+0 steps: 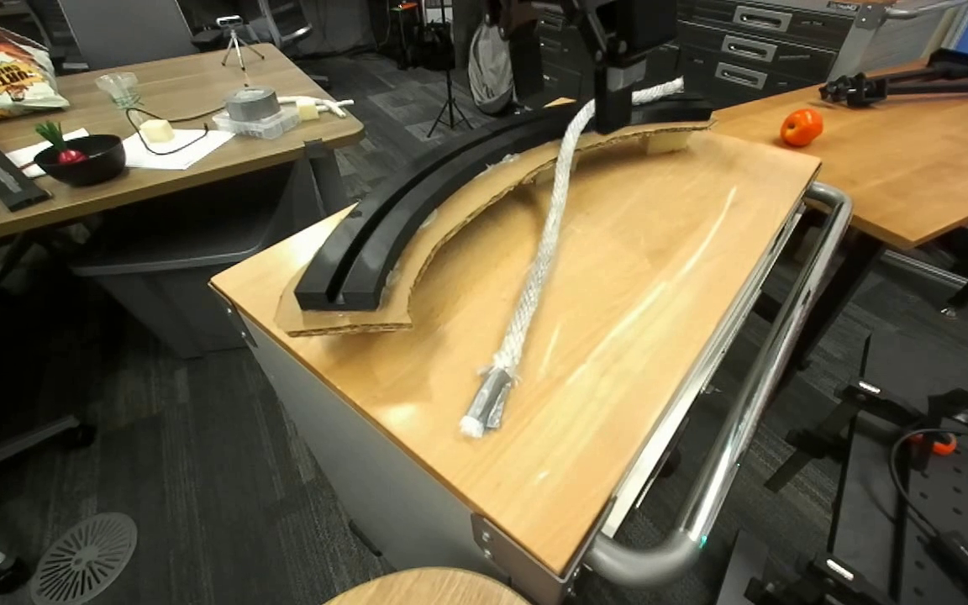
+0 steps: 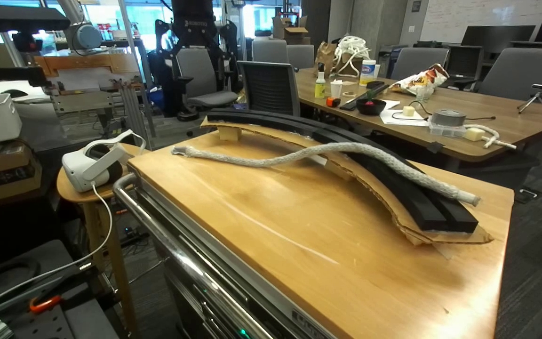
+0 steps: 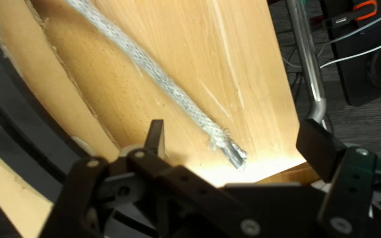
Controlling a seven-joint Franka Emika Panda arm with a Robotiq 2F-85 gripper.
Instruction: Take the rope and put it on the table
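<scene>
Wrist view: hand [image 3: 235, 143] stood spread; the rope [image 3: 167, 85] looked light, pliable (braided, probably not slippery), best taken just behind its wrapped end [image 3: 233, 154].

Light wood-grain desk [image 1: 618, 286], bearing cardboard [image 1: 421, 252] and a rope [image 1: 545, 252]
A grey base [image 1: 400, 491] stands beneath the wood, a chrome rail [image 1: 746, 403] runs along one edge, and pale streaks mark the surface. The cardboard curves across, a pale block [image 2: 229, 134] under it near one end. The rope's grey-taped end lies on the wood; farther along, the rope passes over the cardboard.
</scene>
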